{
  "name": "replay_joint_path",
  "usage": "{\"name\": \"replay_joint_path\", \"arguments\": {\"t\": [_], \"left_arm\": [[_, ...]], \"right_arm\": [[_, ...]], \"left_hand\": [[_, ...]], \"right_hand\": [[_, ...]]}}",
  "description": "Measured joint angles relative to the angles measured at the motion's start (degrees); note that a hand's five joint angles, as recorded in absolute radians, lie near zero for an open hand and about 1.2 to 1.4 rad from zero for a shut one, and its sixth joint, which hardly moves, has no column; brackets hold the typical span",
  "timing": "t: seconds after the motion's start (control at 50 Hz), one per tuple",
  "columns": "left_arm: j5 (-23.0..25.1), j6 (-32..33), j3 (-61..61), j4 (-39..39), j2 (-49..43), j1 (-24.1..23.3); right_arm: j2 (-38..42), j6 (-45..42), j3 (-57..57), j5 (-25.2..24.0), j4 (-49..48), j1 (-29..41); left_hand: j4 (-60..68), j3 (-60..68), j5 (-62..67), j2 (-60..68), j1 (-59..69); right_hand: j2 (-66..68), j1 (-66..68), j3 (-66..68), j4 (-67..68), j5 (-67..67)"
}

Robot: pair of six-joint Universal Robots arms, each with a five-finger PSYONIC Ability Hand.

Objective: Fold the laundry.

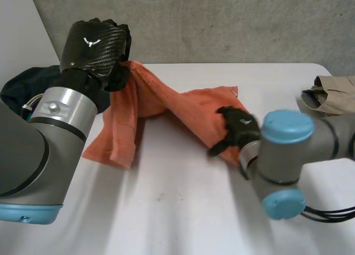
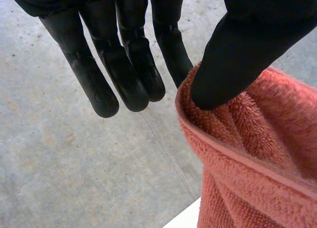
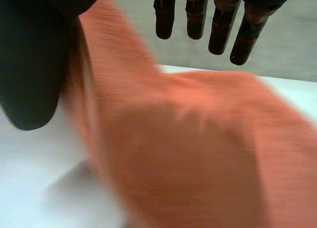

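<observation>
An orange towel (image 1: 183,108) stretches across the white table (image 1: 183,210), one end lifted at the back left. My left hand (image 1: 97,41) is raised there and holds the towel's edge. In the left wrist view the thumb (image 2: 237,54) pinches the towel's hem (image 2: 247,153) against the straight fingers (image 2: 124,64). My right hand (image 1: 238,125) lies low on the towel's right part near its front edge. In the right wrist view its fingers (image 3: 198,20) are straight and spread, and the towel (image 3: 198,148) runs beside the thumb (image 3: 29,64) under the palm.
A dark garment (image 1: 22,83) lies in a heap at the table's back left, behind my left arm. A beige folded garment (image 1: 330,94) sits at the back right edge. A grey wall rises behind the table.
</observation>
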Motion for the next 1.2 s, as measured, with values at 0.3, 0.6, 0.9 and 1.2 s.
{"name": "replay_joint_path", "arguments": {"t": [0.3, 0.6, 0.9, 1.2], "left_arm": [[0.1, -0.9, -1.0, -0.4, 2.2, 3.1], [0.8, -1.0, -2.8, -7.5, 1.1, 7.0], [5.4, 4.3, -7.7, -22.6, -2.0, 8.0], [3.1, 19.9, 7.9, -16.8, -24.9, 7.5]], "right_arm": [[2.8, -12.2, -0.7, -10.8, 3.5, -19.1], [-13.6, -18.6, -0.4, -22.7, 16.2, -24.3], [-34.1, -56.3, 0.6, -28.9, 43.5, -27.0], [-17.0, -67.9, -4.7, -12.3, 41.5, -17.5]], "left_hand": [[0.0, 0.0, 0.0, 0.0, 0.1], [0.0, 0.0, 1.0, 0.0, 0.1], [0.0, 0.0, 1.0, 0.0, 0.1], [0.0, 0.0, 1.0, 0.0, 0.1]], "right_hand": [[54.4, 45.4, 54.5, 53.1, 49.0], [54.7, 45.7, 55.6, 54.3, 52.9], [54.7, 45.7, 55.6, 54.4, 52.9], [54.7, 45.7, 55.6, 54.4, 52.9]]}}
